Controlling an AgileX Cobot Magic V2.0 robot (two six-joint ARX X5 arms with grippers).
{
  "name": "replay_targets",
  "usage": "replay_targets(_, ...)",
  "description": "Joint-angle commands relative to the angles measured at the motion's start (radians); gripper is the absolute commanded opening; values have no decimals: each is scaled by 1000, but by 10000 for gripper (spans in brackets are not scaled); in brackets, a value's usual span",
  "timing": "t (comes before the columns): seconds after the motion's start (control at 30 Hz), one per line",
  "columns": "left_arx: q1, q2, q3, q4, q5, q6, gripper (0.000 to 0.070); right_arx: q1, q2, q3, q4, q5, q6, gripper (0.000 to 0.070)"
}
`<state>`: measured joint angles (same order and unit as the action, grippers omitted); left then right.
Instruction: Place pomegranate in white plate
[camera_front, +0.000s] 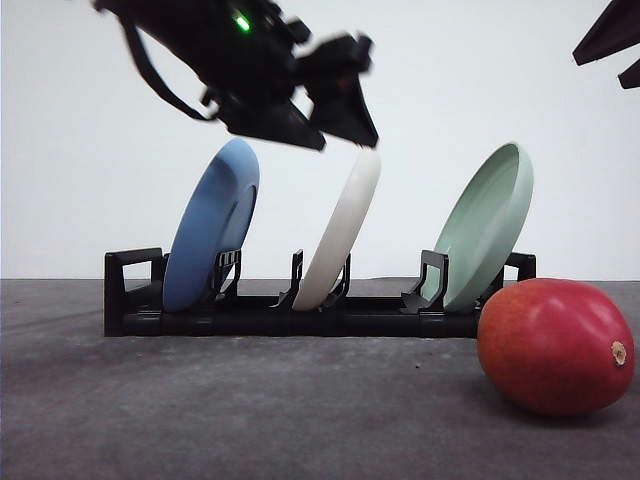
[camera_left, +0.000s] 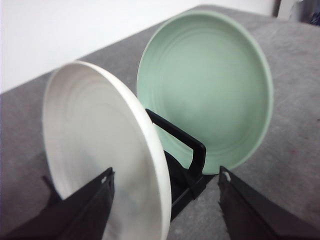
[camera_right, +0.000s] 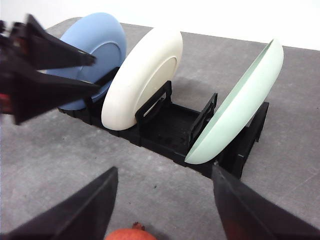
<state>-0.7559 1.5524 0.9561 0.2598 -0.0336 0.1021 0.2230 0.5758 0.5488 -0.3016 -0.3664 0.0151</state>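
Evidently early in the task: the white plate (camera_front: 341, 232) stands on edge in the middle slot of a black rack (camera_front: 300, 315), leaning, not lying flat, and nothing is in it. Working left to right in the front view, a blue plate (camera_front: 212, 225) leans in the left slot, then the white one, then a pale green plate (camera_front: 487, 225) in the right slot, then the pomegranate (camera_front: 557, 346) on the grey tabletop (camera_front: 250, 410), just in front of the rack's right end and apart from all plates. The left gripper (camera_left: 165, 202) hovers at the white plate's upper rim; in its wrist view the fingers (camera_left: 90, 207) are spread wide on either side of that rim, gripping nothing. The right gripper (camera_right: 162, 205) hangs above the fruit, fingers well apart and empty, red skin visible just between them. Judgement: everything remains, namely plate out and flat, fruit picked up, fruit set in. Neighbouring plates sit close on both sides, so lifting the white one risks knocking them; the fruit could roll.
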Motion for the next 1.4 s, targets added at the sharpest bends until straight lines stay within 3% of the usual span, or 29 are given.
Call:
replay_targets(0.0,-10,53,40,0,-15,-20,394,4,3,16,10,1,1,377)
replay_targets(0.37,-10,203,148,-37,-64,-48,384,4,3,16,10,8,-4,377)
replay_targets(0.43,-10,204,148,-39,-64,-48,323,4,3,16,10,8,-4,377)
replay_targets(0.53,-10,204,148,-44,-64,-48,162,4,3,16,10,8,-4,377)
replay_targets(0.67,-10,201,148,-53,-64,-80,53,4,3,16,10,8,-4,377)
replay_targets(0.93,-10,176,149,-59,-64,-228,10,4,3,16,12,8,-4,377)
replay_targets(1.37,-10,58,150,-62,-63,-332,10,4,3,16,14,8,-4,377)
